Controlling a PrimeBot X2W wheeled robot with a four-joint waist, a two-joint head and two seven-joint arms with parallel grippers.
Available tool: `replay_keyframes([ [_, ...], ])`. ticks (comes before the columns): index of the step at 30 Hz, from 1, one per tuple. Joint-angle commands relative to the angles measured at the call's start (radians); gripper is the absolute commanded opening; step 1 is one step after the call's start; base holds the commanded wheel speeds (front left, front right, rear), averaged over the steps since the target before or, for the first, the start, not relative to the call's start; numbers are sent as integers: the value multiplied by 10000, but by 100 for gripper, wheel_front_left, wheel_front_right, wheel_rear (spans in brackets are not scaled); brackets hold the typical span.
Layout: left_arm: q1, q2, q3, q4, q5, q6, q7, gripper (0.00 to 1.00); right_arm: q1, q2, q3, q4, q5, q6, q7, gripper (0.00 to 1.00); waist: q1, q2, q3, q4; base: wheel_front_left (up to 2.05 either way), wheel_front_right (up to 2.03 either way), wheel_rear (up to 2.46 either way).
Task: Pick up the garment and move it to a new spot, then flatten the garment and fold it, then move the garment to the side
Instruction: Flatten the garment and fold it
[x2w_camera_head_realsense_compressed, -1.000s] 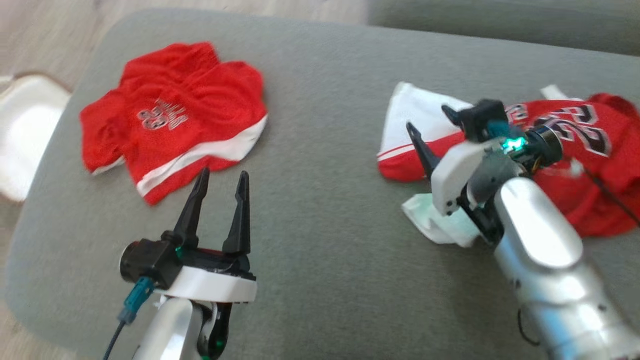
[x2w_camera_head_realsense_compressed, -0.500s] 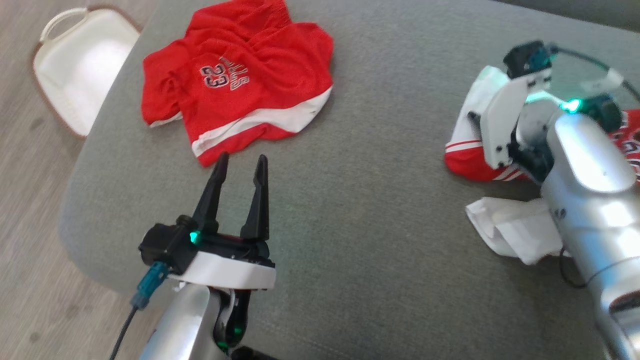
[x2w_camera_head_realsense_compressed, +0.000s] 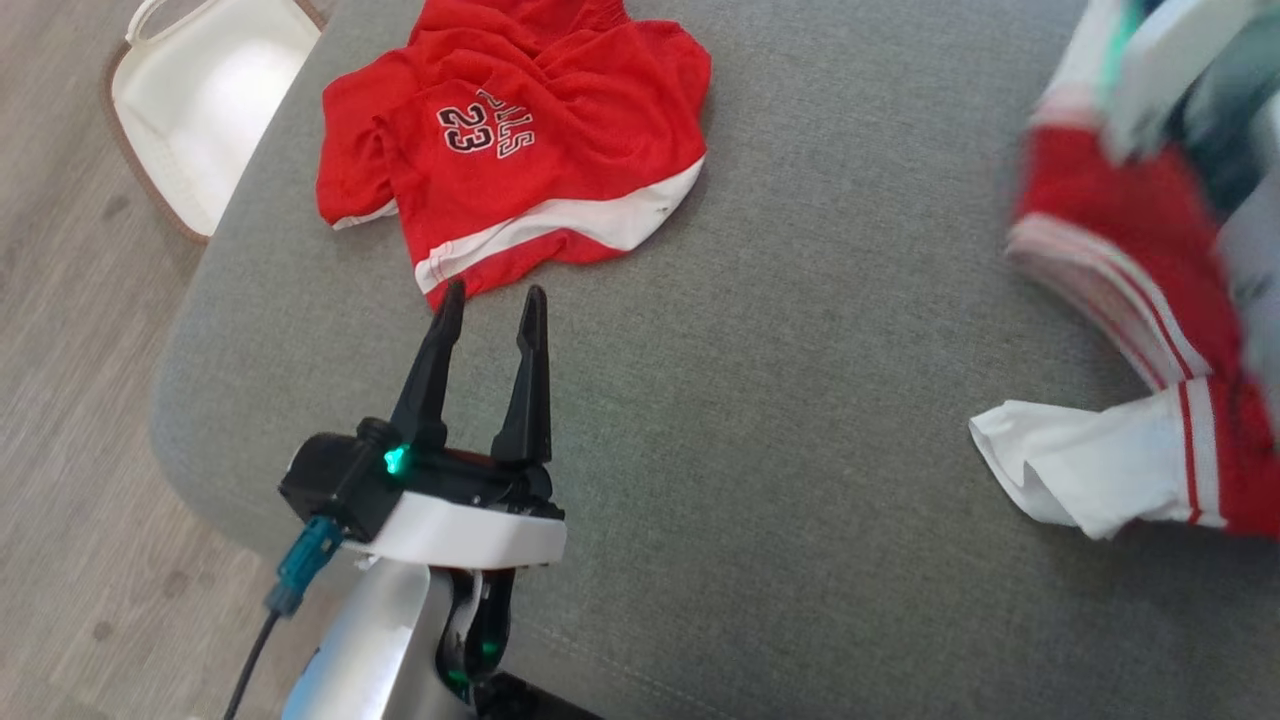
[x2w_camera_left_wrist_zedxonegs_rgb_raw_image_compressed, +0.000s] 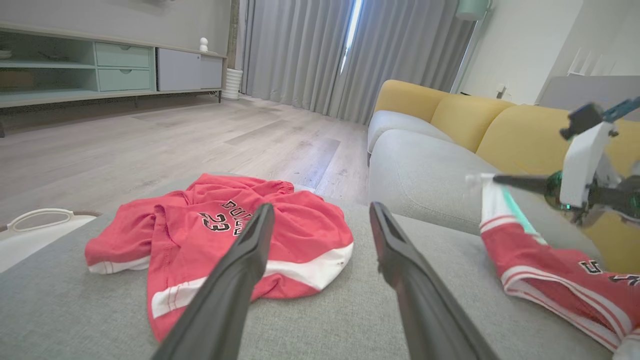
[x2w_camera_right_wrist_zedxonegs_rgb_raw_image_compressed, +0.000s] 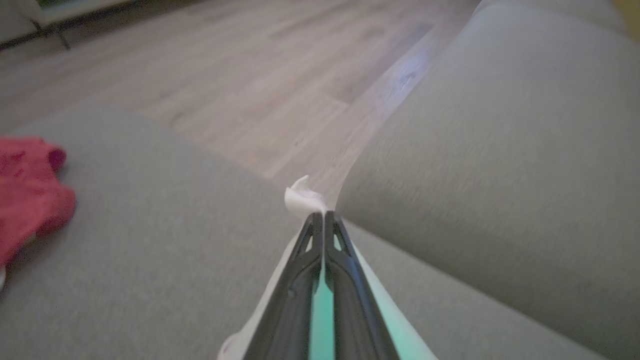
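Observation:
The garment (x2w_camera_head_realsense_compressed: 1120, 250), a red jersey with white trim, hangs blurred at the right edge of the head view, its white lower part (x2w_camera_head_realsense_compressed: 1080, 470) resting on the grey cushion. My right gripper (x2w_camera_right_wrist_zedxonegs_rgb_raw_image_compressed: 320, 215) is shut on a white corner of the garment (x2w_camera_right_wrist_zedxonegs_rgb_raw_image_compressed: 302, 197). In the left wrist view that right gripper (x2w_camera_left_wrist_zedxonegs_rgb_raw_image_compressed: 492, 178) holds the garment (x2w_camera_left_wrist_zedxonegs_rgb_raw_image_compressed: 545, 270) raised above the cushion. My left gripper (x2w_camera_head_realsense_compressed: 490, 295) stands open and holds nothing, just short of a second red garment marked 23 (x2w_camera_head_realsense_compressed: 510, 150).
The wide grey cushion (x2w_camera_head_realsense_compressed: 750, 400) carries both garments. A white basket (x2w_camera_head_realsense_compressed: 200, 90) sits on the wooden floor at the far left. A yellow and grey sofa (x2w_camera_left_wrist_zedxonegs_rgb_raw_image_compressed: 465, 115) stands beyond the cushion.
My right gripper has shut on the garment's white edge and raised it off the cushion. The head camera has shifted. The left gripper has stayed open.

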Motion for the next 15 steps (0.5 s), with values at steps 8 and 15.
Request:
replay_keyframes([
  [8, -287, 70, 412, -600, -70, 120, -51, 100, -1620, 179, -2348, 552, -1821, -7, -2979, 100, -1, 0, -73, 104, 0, 0, 0],
  [15, -132, 70, 479, -616, 30, 160, -51, 100, -1194, 680, -3468, 1526, -3213, -7, -3098, 100, -1, 0, -358, -162, 0, 0, 0],
])
